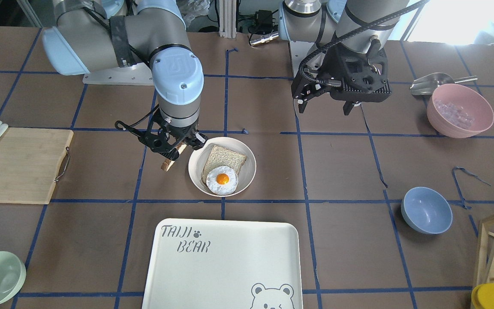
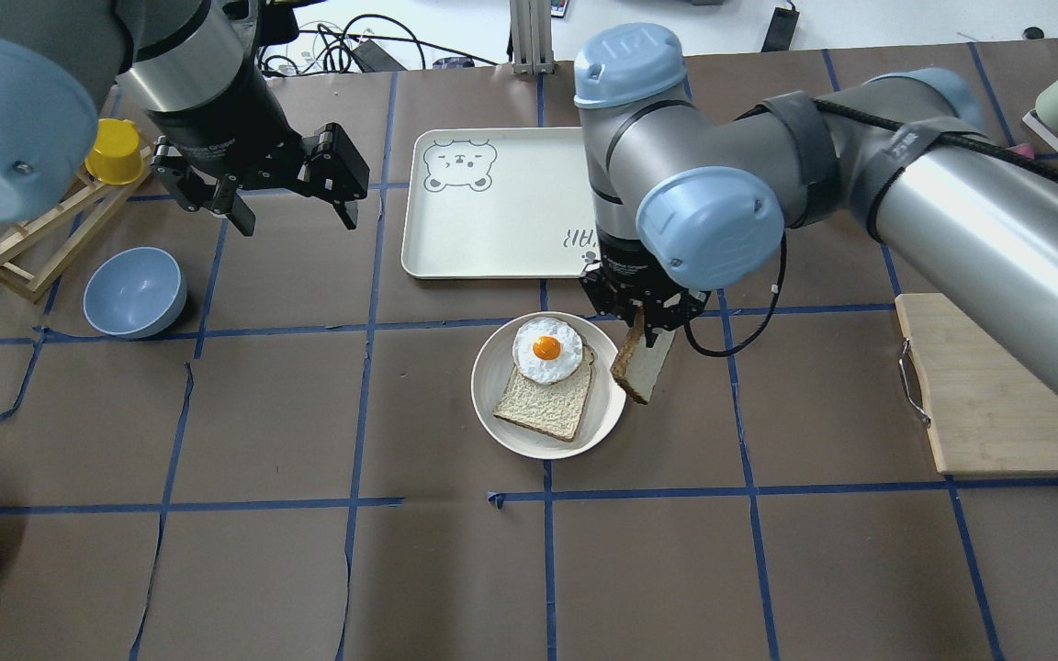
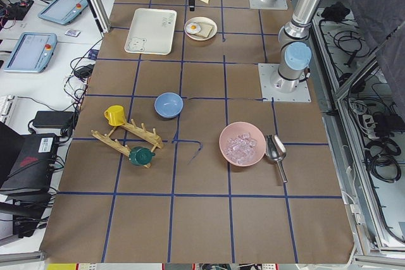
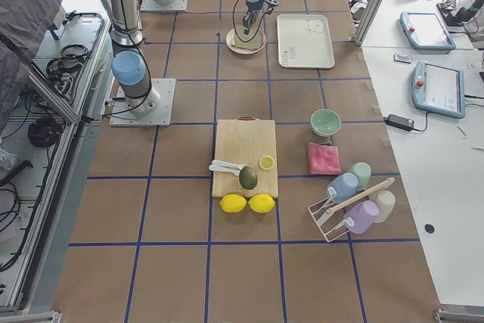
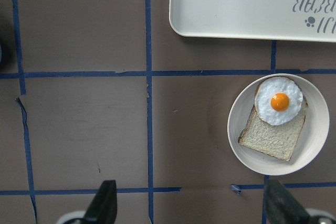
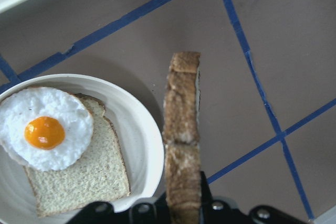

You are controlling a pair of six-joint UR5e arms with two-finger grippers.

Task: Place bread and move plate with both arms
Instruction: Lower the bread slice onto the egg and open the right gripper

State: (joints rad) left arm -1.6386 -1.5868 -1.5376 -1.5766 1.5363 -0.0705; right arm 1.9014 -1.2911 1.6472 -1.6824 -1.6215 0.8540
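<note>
The cream-white plate (image 2: 492, 378) sits at the table's middle and holds one bread slice (image 2: 547, 404) with a fried egg (image 2: 547, 349) on its far end. My right gripper (image 2: 644, 317) is shut on a second bread slice (image 2: 641, 367). This slice hangs on edge, well above the table and just outside the plate's right rim. In the right wrist view it (image 6: 182, 129) shows crust-on beside the plate (image 6: 140, 135). My left gripper (image 2: 292, 218) is open and empty, held high to the far left of the plate. The plate also shows in its wrist view (image 5: 318, 141).
The big bear-print tray (image 2: 492, 202) lies just beyond the plate. A blue bowl (image 2: 134, 292) and a wooden rack with a yellow cup (image 2: 116, 151) are at the left. A cutting board (image 2: 997, 386) is at the right. A pink bowl (image 1: 459, 110) is at the near left.
</note>
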